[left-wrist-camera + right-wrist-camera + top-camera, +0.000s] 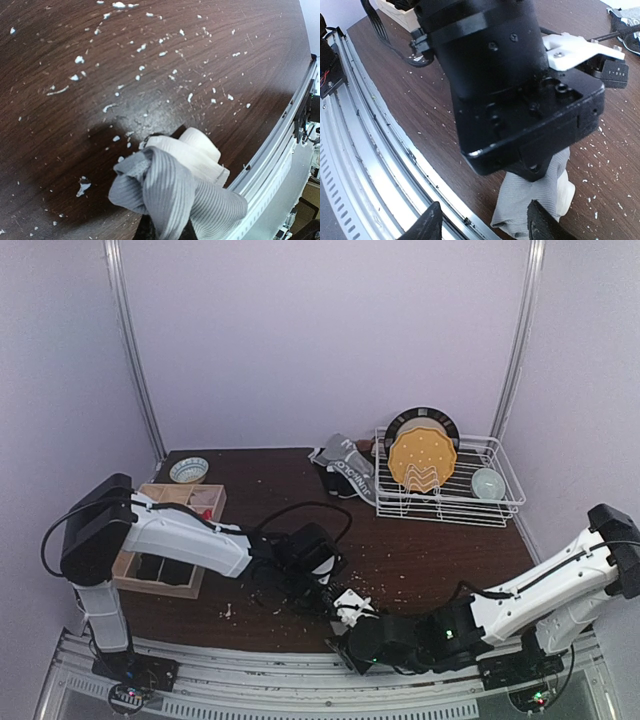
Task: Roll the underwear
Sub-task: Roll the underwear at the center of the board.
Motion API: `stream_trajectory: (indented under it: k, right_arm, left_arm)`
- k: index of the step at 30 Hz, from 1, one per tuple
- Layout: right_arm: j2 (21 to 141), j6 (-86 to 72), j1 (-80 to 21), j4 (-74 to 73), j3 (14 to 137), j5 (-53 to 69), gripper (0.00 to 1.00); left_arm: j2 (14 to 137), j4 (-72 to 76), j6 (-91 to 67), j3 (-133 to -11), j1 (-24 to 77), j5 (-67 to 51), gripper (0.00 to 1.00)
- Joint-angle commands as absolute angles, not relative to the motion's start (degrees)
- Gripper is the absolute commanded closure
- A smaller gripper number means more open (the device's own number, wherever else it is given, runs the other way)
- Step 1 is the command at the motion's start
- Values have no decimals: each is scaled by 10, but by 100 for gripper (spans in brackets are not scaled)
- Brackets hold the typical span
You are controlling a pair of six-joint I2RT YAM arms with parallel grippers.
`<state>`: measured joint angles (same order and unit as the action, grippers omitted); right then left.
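Observation:
A grey ribbed underwear (170,195) with a white waistband (200,152) is bunched up at the table's near edge. My left gripper (167,232) is shut on it from above, and the cloth drapes over its dark fingers. In the top view the bundle (352,605) sits just under the left gripper (335,590). My right gripper (484,217) stands open right in front of it. One finger (540,225) is against the grey cloth (530,197), the other (427,225) is over the metal rail. More underwear (345,465) lies heaped at the back.
A white wire dish rack (500,505) holds a yellow plate (422,460) and a small bowl (488,483) at the back right. At the left stand a wooden compartment box (170,540) and a bowl (189,470). White crumbs dot the dark table (150,60). The metal rail (380,165) runs along the near edge.

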<state>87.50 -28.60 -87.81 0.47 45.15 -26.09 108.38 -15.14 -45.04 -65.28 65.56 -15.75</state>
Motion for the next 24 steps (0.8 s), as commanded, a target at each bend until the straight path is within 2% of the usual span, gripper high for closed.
stream_trajectory:
  k: [1,14,21,24]
  right_arm:
    - [918,-275,-869,-29,467,-281,44]
    - [992,-325,-840,-20,441,-280,44]
    - [1025,-377,-834,-51,433,-279,49]
    - [1029,-391,-826,-72,435,-279,55]
  left_arm:
    - [1118,-214,-456,-646,655,-154,100]
    - [1115,-202,-457,-644,655,-169,100]
    - [1101,-189,-458,-633,655,-185,100]
    - [1097,-184,-459,-629,655,-193,100]
